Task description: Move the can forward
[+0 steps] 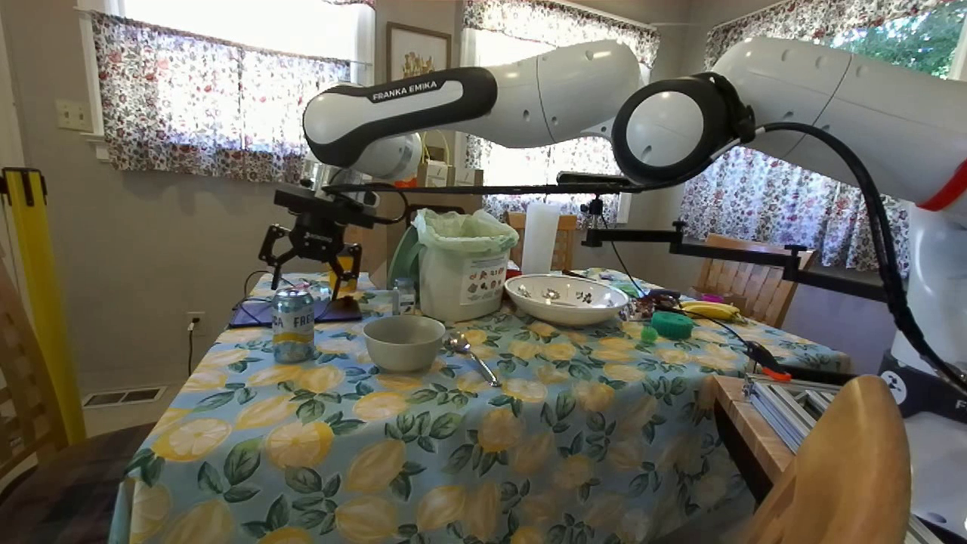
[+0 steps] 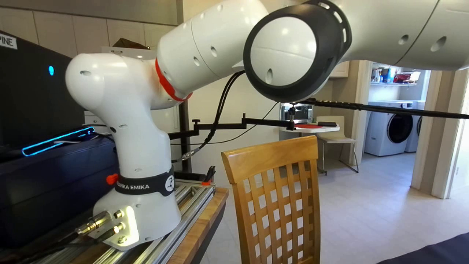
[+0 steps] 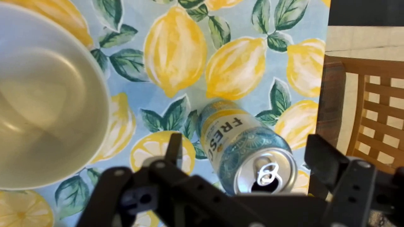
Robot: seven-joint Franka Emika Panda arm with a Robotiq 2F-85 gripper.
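Note:
The can (image 1: 293, 326), blue-green with a white and yellow FRESCA label, stands upright on the lemon-patterned tablecloth in an exterior view. My gripper (image 1: 305, 288) points down from the arm with its fingertips at about the height of the can's rim; how far behind or over it they are is unclear there. In the wrist view the can (image 3: 228, 138) shows its opened top between the two spread fingers, with a gap on either side. The gripper (image 3: 246, 151) is open and holds nothing. Its black body covers the near edge of the can's top.
A grey bowl (image 1: 404, 344) sits beside the can, with a spoon (image 1: 474, 359) by it. Farther back stand a lined white bin (image 1: 464, 283), a wide white dish (image 1: 565, 311) and a small jar (image 1: 404, 296). The table's edge runs close past the can, near a wooden chair (image 3: 378, 116).

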